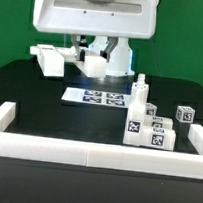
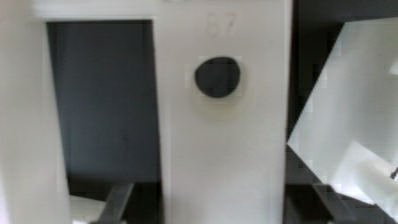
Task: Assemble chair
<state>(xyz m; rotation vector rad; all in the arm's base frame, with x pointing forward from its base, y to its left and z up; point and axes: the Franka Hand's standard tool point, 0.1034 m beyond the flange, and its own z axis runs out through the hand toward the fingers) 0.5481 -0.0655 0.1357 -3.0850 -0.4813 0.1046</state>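
In the wrist view a white chair bar [image 2: 222,130] with a round dark hole [image 2: 217,75] fills the middle. My gripper [image 2: 217,208] is shut on it, a dark finger [image 2: 128,200] on either side. In the exterior view the gripper [image 1: 95,55] hangs low under the arm at the back of the table, with that white part [image 1: 94,61] in it. A cluster of tagged white chair parts [image 1: 155,129] stands at the front on the exterior view's right, one thin piece [image 1: 141,91] upright. Another white chair part [image 2: 347,120] shows slanted beside the held bar.
The marker board [image 1: 100,95] lies flat mid-table. More white parts [image 1: 49,58] hang in the air, joined to the held bar, on the exterior view's left. A white border rail [image 1: 55,147] runs along the front and sides. The table top [image 1: 39,99] is black.
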